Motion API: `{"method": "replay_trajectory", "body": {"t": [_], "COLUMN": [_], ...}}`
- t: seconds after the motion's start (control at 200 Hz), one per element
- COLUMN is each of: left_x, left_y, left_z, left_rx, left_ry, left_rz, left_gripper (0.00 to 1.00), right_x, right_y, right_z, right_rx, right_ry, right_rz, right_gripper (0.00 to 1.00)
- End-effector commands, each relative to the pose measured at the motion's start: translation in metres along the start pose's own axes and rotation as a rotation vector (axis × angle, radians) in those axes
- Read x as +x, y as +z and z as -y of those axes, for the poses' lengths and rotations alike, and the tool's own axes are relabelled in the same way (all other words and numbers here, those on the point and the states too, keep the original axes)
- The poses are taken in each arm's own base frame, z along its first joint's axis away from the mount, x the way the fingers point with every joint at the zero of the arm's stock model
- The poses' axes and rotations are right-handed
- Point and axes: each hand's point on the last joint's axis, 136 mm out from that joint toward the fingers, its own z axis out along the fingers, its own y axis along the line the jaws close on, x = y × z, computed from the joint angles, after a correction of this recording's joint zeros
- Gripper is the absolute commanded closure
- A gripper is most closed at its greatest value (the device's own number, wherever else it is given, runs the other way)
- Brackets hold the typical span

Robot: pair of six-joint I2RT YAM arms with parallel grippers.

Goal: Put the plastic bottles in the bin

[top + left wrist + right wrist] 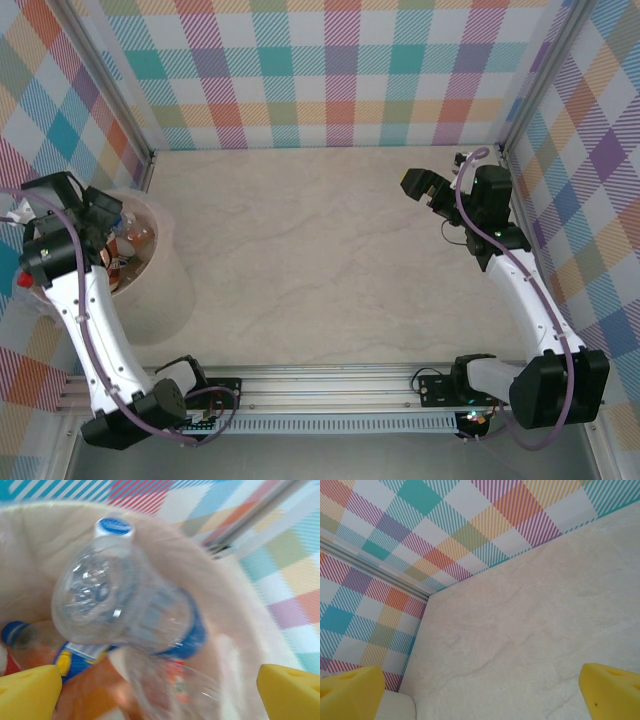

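Plastic bottles (125, 605), clear, glossy, lie in translucent round bin (165, 300); both end effectors (160, 692) (480, 692) released

From above, we see the left arm (85, 300) covering part of the bin (170, 290)'s mouth; the bottles (135, 240) inside are too small for us to count or tell apart; in the left wrist view the top bottle (125, 605) is blurred, its label unreadable; those beneath lie half hidden; the bottom edge cuts off the left fingers (27, 692) and, in the right wrist view, the right fingers (612, 690).
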Motion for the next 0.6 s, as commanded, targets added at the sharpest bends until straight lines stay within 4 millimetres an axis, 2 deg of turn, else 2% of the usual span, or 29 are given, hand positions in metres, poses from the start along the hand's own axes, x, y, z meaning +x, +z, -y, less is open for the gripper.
{"method": "replay_trajectory", "body": {"t": [0.0, 0.105, 0.26, 0.395, 0.515, 0.595], "left_x": [0.007, 0.022, 0.046, 0.065, 0.069, 0.064], "left_y": [-0.034, -0.03, 0.005, 0.022, 0.031, 0.024], "left_z": [0.028, 0.032, 0.036, 0.041, 0.026, 0.031], "left_rx": [0.199, 0.236, 0.237, 0.238, 0.144, 0.164], "left_ry": [0.027, 0.036, 0.043, 0.062, 0.073, 0.077], "left_rz": [-0.025, -0.071, -0.188, -0.252, -0.25, -0.238], "left_gripper": [0.0, 0.0, 0.0, 0.0, 0.0, 0.0], "right_x": [0.0, 0.0, 0.001, 0.002, 0.002, 0.002], "right_y": [0.0, -0.001, -0.002, -0.005, -0.007, -0.008], "right_z": [-0.001, -0.002, -0.002, -0.001, 0.0, 0.0], "right_rx": [-0.01, -0.012, -0.011, -0.003, 0.004, 0.006], "right_ry": [0.003, 0.006, 0.002, 0.0, 0.0, -0.002], "right_rz": [0.008, 0.011, 0.008, 0.011, 0.02, 0.021], "right_gripper": [0.0, 0.0, 0.0, 0.0, 0.0, 0.0]}}
